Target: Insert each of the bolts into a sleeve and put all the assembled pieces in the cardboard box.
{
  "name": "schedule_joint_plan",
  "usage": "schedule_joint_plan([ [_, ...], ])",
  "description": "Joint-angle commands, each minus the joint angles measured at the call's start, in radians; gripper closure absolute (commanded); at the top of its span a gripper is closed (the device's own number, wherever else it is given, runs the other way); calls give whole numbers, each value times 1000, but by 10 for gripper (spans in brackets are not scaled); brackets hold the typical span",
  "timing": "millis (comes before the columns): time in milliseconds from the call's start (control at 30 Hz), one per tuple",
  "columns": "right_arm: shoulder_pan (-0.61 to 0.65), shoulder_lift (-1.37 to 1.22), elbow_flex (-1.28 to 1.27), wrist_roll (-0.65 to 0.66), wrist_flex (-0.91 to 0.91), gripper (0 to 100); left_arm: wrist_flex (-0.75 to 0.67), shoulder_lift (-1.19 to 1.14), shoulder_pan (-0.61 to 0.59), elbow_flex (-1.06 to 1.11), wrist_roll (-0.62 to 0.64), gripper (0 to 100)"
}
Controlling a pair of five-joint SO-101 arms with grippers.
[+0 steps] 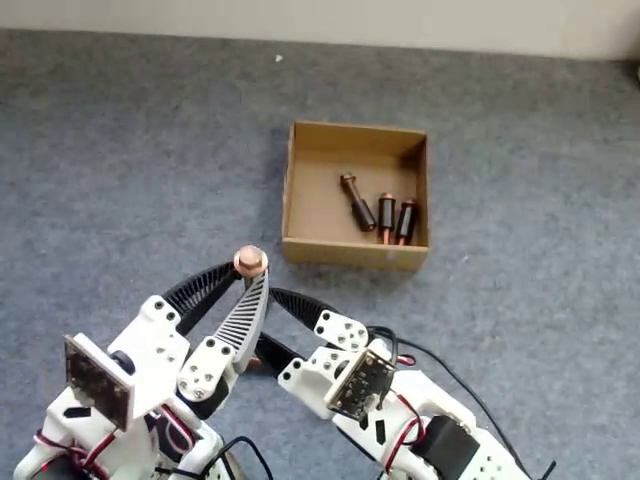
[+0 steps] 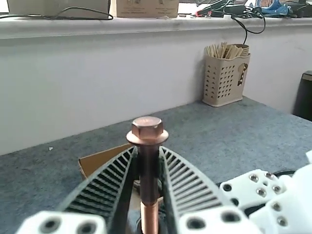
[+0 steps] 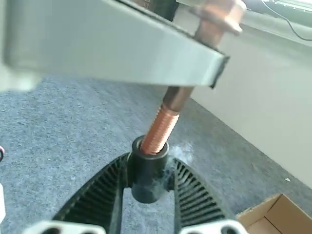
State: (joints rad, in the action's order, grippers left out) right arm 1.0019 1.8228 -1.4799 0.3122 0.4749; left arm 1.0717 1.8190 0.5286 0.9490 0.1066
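Bolt [image 1: 249, 261] stands clamped upright in my left tool [image 1: 247, 275], near the cardboard box [image 1: 352, 250], where three assembled pieces [image 1: 386, 215] lie. Left wrist: my fingers [image 2: 180, 180] pinch its shank below the head. Right wrist: my right tool [image 3: 148, 183] is clamped on a black sleeve [image 3: 147, 170], the bolt's threaded tip inside its mouth.

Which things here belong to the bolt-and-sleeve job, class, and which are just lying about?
Job:
bolt in the left gripper
sleeve in the right gripper
cardboard box
three assembled pieces inside it

Lying about:
holder of wooden sticks
cables on the ledge
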Motion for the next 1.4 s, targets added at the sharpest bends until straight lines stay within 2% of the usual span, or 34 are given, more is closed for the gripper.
schedule_joint_plan([
  [0, -56, 15, 27, 6, -33, 995, 68, 4, 10, -1, -28, 967],
  [167, -61, 15, 27, 6, -31, 995, 158, 2, 10, 1, -28, 806],
  [267, -61, 15, 27, 6, -31, 995, 196, 2, 10, 2, -26, 743],
  [433, -61, 15, 21, 6, -31, 995, 206, 2, 1, -4, -38, 733],
  [600, -77, 15, 21, 6, -30, 995, 244, 2, -68, 10, -152, 737],
  [700, -142, 15, 25, 5, -30, 995, 281, 2, -145, 36, -186, 737],
  [867, -236, 15, 27, 5, -30, 995, 285, 2, -346, 133, -242, 737],
  [1000, -369, 15, 27, 5, -38, 995, 226, 2, -496, 246, -245, 737],
  [1100, -469, 13, 19, 5, -125, 995, 141, 2, -584, 361, -242, 737],
  [1267, -549, -36, -25, 5, -249, 995, -48, 2, -648, 575, -241, 737],
  [1367, -595, -157, -27, -25, -354, 995, -121, 2, -685, 615, -241, 737],
])
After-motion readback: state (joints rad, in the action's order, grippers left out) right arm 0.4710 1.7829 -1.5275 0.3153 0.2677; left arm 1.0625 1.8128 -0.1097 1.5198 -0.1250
